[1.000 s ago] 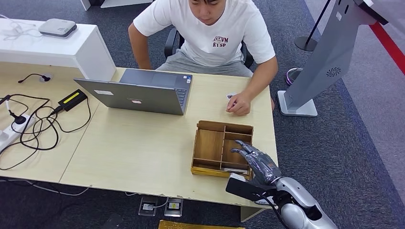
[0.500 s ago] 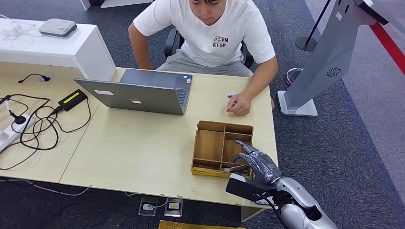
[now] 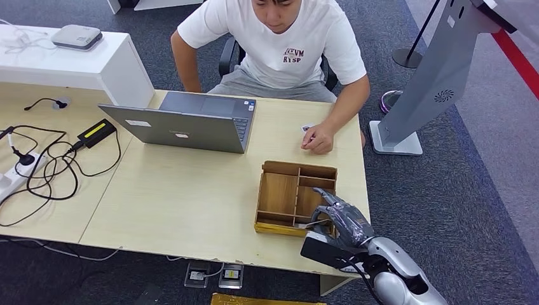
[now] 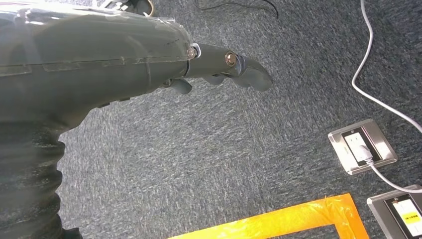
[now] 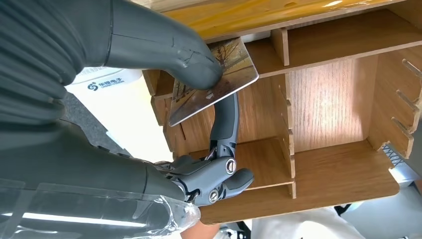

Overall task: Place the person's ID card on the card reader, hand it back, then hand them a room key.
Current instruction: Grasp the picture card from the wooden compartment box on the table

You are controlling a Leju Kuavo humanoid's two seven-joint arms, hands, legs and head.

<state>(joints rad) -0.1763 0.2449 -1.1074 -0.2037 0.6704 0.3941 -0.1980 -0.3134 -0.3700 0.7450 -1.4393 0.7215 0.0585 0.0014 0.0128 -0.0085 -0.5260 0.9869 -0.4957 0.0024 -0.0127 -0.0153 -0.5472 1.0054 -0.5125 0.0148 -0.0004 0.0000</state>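
My right hand (image 3: 344, 222) reaches into the near right corner of the wooden divided tray (image 3: 280, 190). In the right wrist view its thumb and a finger pinch a room key card (image 5: 215, 79) printed with a landscape picture, tilted up above a tray (image 5: 323, 104) compartment. The white card reader (image 5: 117, 102) lies just beside the tray's near right corner. Across the table the person's hand (image 3: 318, 139) rests on the tabletop next to a small card (image 3: 307, 128). My left hand (image 4: 99, 55) hangs over the carpet and holds nothing.
An open laptop (image 3: 184, 124) stands on the table (image 3: 178, 197) in front of the seated person. Cables, a power strip and a black device (image 3: 96, 133) lie at the left. A grey kiosk stand (image 3: 432, 82) is to the right. Floor sockets (image 4: 362, 145) sit below.
My right hand's spread fingers have curled down into the tray's near compartment and closed on the picture card, tipping it up. The person and the left arm have stayed still.
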